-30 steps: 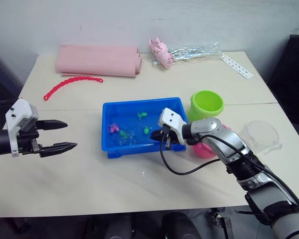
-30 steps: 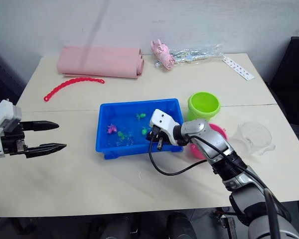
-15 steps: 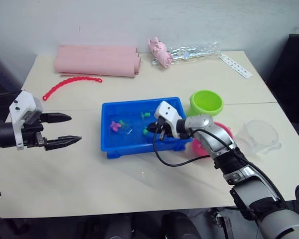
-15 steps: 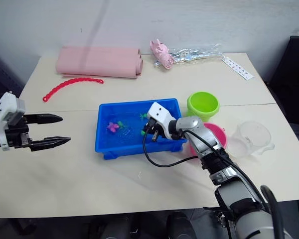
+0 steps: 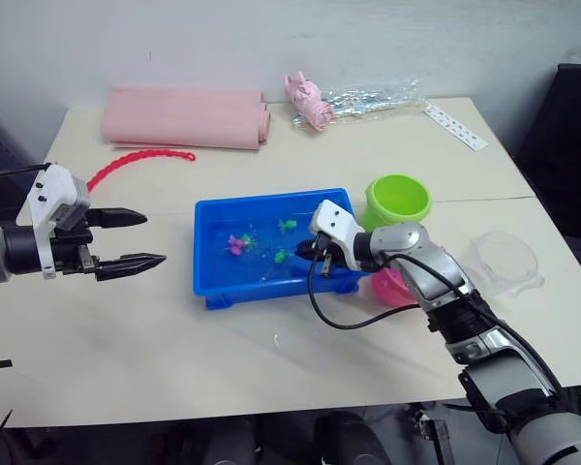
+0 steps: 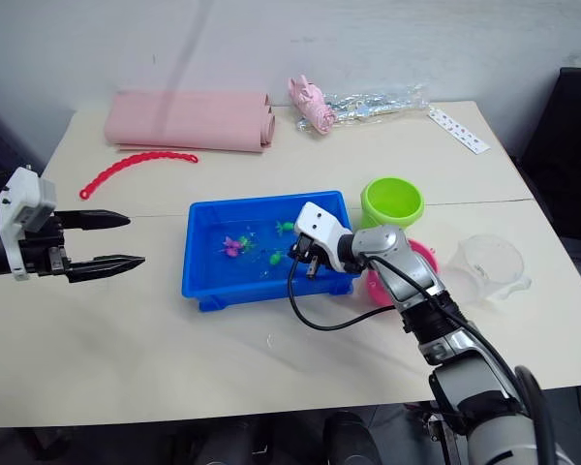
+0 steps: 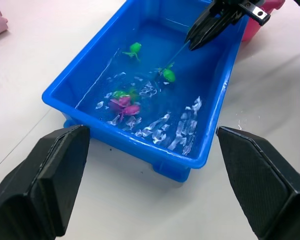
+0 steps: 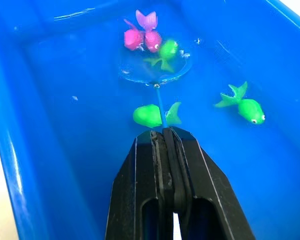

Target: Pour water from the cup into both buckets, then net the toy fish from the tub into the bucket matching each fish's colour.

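1. The blue tub (image 5: 271,247) stands in the middle of the table (image 5: 174,329) and holds water with several toy fish: two pink fish (image 8: 142,37) and a green fish (image 8: 165,50) lie together, and two more green ones (image 8: 151,115) (image 8: 245,107) are apart from them.
2. The green bucket (image 5: 400,201) stands just beside the far right corner of the tub; the pink bucket (image 5: 395,288) is nearer, partly hidden behind the right arm. I cannot tell what is inside either bucket.
3. The clear cup (image 5: 505,260) stands to the right of the pink bucket, near the right edge of the table.
4. The right gripper (image 8: 165,137) is over the right part of the tub, its fingers pressed together on the thin handle of the net (image 8: 155,67). The hoop lies in the water, with the two pink fish and one green fish inside or on its ring.
5. The left gripper (image 5: 136,239) hangs over the table, well apart from the tub on its left side; its fingers are spread wide and hold nothing.
6. The table has open room in front of the tub and between the tub and the left gripper.
7. At the far edge lie a pink rolled cloth (image 5: 184,118) and a red bead chain (image 5: 140,160).
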### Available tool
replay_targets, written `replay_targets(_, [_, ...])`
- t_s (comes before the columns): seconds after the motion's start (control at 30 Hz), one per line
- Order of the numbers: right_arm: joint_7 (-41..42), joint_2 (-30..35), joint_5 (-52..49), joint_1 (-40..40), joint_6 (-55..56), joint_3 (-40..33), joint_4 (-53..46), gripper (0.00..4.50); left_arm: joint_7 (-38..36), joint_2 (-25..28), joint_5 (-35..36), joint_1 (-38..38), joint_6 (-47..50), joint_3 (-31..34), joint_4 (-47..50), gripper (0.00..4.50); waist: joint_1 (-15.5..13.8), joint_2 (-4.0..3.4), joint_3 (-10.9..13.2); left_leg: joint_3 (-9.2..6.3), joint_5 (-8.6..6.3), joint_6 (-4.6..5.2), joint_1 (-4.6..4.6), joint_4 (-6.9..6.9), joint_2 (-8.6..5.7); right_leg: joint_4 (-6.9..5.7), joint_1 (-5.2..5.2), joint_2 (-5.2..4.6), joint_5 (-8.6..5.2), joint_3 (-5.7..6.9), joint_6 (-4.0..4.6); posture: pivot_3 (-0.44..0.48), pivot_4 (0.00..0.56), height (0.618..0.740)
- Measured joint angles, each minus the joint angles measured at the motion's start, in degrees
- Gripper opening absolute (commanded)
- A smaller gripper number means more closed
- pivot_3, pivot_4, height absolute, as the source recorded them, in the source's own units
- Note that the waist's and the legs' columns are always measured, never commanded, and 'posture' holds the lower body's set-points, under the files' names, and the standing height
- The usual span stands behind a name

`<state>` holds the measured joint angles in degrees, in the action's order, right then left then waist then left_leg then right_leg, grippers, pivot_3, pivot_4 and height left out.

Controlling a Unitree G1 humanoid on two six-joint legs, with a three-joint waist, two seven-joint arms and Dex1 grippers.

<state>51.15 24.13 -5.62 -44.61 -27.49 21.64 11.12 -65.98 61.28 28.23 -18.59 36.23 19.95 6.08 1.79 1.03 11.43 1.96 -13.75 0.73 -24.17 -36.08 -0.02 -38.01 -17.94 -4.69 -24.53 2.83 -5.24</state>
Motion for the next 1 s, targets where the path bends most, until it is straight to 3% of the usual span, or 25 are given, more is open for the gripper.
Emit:
replay_targets(0.57, [1.5,5.7,1.7,1.2,1.2,-2.8,-3.4,0.0,-0.9,0.0,-0.1,-1.2,-2.4,-2.0,-2.3,4.43,-0.1,0.0,0.0,0.01,0.0,0.0,-0.01,-0.01,0.0,0.01,0.0,-0.01,0.0,-0.01,0.0,0.0,0.15,0.74])
replay_targets(1.0, [0.3,2.6,2.7,1.2,1.2,-3.2,-2.7,0.0,-0.8,-0.1,-0.1,-2.6,-3.1,-3.2,-2.5,4.43,0.0,0.0,0.0,0.04,0.0,0.0,-0.01,0.0,0.03,0.01,-0.02,0.02,0.0,-0.02,0.0,0.0,0.15,0.74])
